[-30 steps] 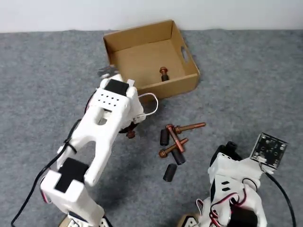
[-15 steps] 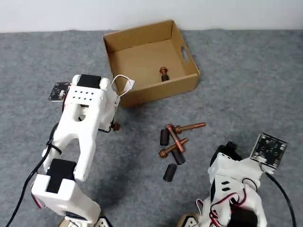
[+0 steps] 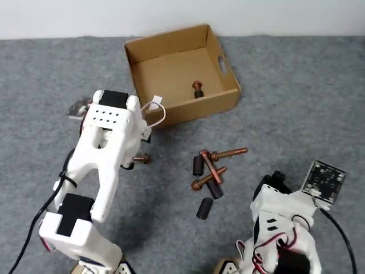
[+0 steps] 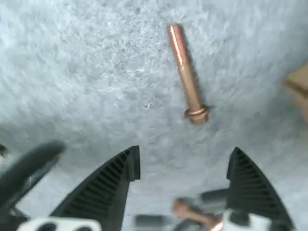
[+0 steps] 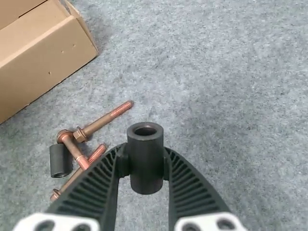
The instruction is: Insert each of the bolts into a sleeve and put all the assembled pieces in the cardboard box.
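The left gripper [image 4: 185, 153] stands open over a copper bolt [image 4: 187, 72] that lies on the grey mat [image 4: 72, 57]. The right gripper [image 5: 144, 156] grips a black sleeve [image 5: 145, 169] between its fingers.

This looks like a robotics lab bench: grey felt matting [image 3: 296, 85] runs up to a plain white wall [image 3: 182, 17], white arms [image 3: 102, 154] carry bare wiring and an exposed circuit board [image 3: 323, 180], and loose bolts [image 5: 103, 119] lie just beyond the fingers [image 5: 96, 187] of the right gripper [image 5: 143, 154].
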Robot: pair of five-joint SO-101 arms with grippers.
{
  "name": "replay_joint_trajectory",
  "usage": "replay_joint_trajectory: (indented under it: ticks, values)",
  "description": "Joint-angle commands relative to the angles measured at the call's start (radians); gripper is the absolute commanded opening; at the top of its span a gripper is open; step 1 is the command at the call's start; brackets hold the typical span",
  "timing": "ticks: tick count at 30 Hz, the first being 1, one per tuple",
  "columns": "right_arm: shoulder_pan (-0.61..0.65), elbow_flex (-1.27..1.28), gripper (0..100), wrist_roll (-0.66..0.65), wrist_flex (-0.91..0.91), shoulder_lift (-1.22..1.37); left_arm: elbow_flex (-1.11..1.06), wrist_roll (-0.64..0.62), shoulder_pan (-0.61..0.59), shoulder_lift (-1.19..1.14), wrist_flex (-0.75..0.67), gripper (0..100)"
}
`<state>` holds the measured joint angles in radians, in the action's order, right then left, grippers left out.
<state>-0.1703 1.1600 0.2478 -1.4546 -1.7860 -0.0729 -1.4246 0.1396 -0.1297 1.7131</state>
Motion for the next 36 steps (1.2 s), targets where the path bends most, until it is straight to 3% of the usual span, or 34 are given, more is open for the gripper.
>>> replay_joint_trajectory:
  ticks: [1, 5, 10, 13, 22, 27, 36]
  values:
    - [-0.016, -0.005, 0.8, -0.012, 0.024, 0.002, 0.016, 0.33, -0.032, 0.044, 0.034, 29]
    - [-0.016, -0.005, 0.8, -0.012, 0.024, 0.002, 0.025, 0.848, -0.098, 0.044, 0.031, 29]
    - [-0.016, -0.005, 0.8, -0.012, 0.024, 0.002, 0.054, 1.619, -0.164, 0.041, -0.014, 29]
    - [-0.019, -0.005, 0.8, -0.012, 0.024, 0.002, 0.048, 1.88, -0.17, 0.041, -0.066, 29]
    - [-0.067, -0.003, 0.8, -0.012, 0.024, 0.002, 0.047, 2.318, -0.166, 0.035, -0.262, 29]
    - [-0.068, -0.003, 0.8, -0.012, 0.024, 0.002, 0.051, 2.346, -0.164, -0.075, -0.379, 29]
    - [-0.07, -0.003, 0.8, -0.012, 0.024, 0.004, 0.054, 2.346, -0.126, -0.239, -0.46, 29]
